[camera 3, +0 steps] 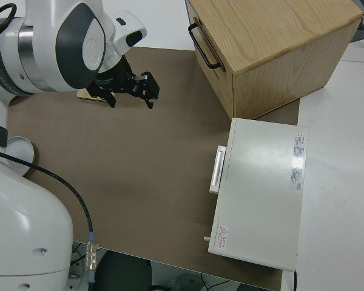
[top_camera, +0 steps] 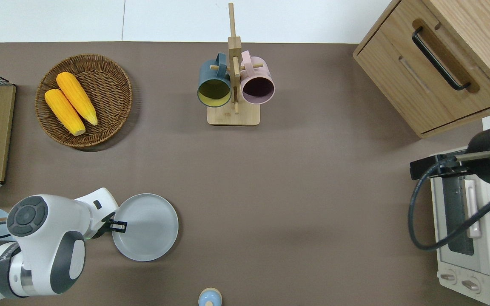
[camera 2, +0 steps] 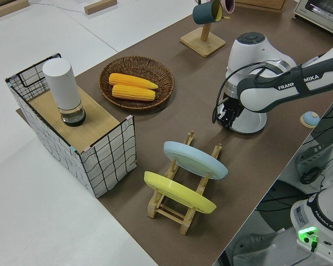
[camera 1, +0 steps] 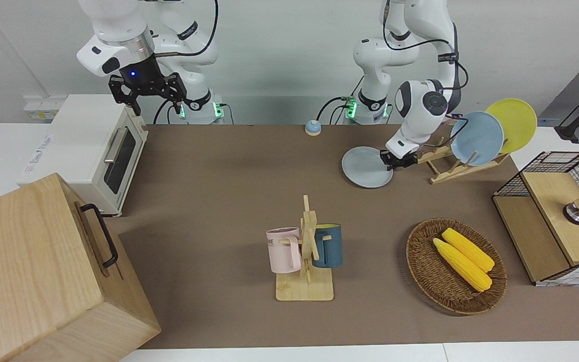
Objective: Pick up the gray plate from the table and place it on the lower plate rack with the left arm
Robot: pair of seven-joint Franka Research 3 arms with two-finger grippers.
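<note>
Gray and shallow, the gray plate (top_camera: 147, 227) lies flat on the table (top_camera: 296, 191), just beside the lower plate rack (camera 1: 445, 168) and nearer to the middle of the table than it. The left gripper (top_camera: 118, 225) is down at the plate's rim on the side toward the rack, its 2 fingers (top_camera: 122, 226) reaching over the edge; whether they already pinch the rim or only straddle it I cannot tell.

This looks like the grasp step of the pick, with the lift not yet begun. Next comes a lift and tilt so the plate can stand between pegs. The rack already holds a blue plate (camera 1: 476, 138) and a yellow plate (camera 1: 515, 123), so the free slots sit toward its end closest to the gray plate.

In the left side view the arm's wrist hides the plate entirely, and in the front view the gripper is just beside the rack's closest pegs. The right arm is parked, its gripper (camera 1: 148, 90) spread wide.
</note>
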